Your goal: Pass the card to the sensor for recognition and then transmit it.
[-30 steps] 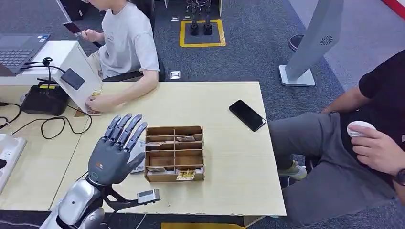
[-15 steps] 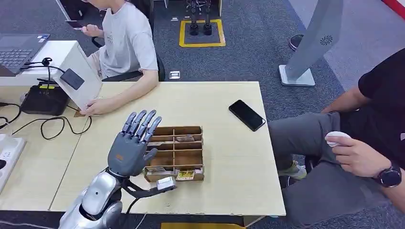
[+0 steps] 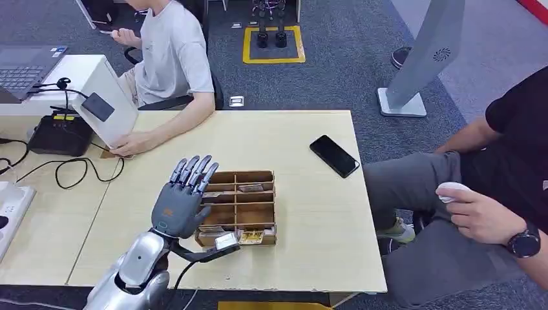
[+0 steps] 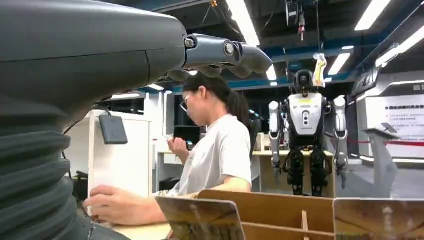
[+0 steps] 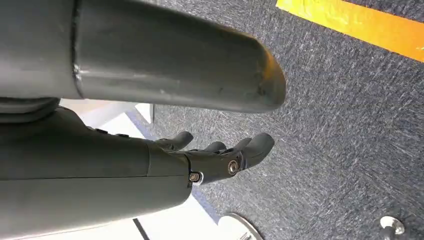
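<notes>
My left hand point(image 3: 179, 205) hovers with fingers spread wide, holding nothing, over the left side of the wooden card box point(image 3: 236, 206), which sits toward the near edge of the surface point(image 3: 304, 213). Cards point(image 3: 251, 237) stand in its front compartments. My right hand point(image 5: 220, 157) hangs over carpet, fingers loosely apart, holding nothing.

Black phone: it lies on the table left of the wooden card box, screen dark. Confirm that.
Not quite. The head view shows the black phone lying on the table to the right of the wooden card box, not the left. Its screen is dark, as you said.
</notes>
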Controlling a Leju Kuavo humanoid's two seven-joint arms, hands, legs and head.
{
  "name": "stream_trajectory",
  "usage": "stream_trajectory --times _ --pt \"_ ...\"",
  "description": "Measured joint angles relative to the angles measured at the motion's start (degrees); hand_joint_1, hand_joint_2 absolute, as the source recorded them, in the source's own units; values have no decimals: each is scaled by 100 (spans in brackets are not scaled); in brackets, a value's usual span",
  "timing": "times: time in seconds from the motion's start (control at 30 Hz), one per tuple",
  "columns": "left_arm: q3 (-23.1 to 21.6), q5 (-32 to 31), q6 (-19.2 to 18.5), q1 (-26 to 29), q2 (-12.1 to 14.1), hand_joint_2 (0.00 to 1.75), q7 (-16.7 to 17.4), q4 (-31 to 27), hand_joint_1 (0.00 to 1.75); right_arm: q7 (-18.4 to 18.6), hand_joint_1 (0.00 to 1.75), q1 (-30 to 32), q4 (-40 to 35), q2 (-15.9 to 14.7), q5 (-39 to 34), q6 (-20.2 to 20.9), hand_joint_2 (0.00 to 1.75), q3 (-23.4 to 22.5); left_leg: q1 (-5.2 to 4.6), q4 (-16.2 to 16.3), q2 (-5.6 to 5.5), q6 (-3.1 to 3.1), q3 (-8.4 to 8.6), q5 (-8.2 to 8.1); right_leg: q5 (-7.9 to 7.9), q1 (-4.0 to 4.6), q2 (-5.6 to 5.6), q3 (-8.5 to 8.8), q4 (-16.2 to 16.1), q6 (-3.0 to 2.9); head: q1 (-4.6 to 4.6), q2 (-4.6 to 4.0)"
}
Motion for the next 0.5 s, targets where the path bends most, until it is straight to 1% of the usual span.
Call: stream_trajectory --times 0.3,0.5 --pt "9 155 -2 -32 -22 175 -57 94 0 -5 0 -15 0 0 13 2 0 0 0 0 0 0 0 0 0 0 0 0 0 0 0 0" --pt "11 393 -74 -115 -142 175 -157 98 0 7 0 -32 0 0 61 18 0 0 0 0 -1 0 0 0 0 0 -1 0 0 0 0 0"
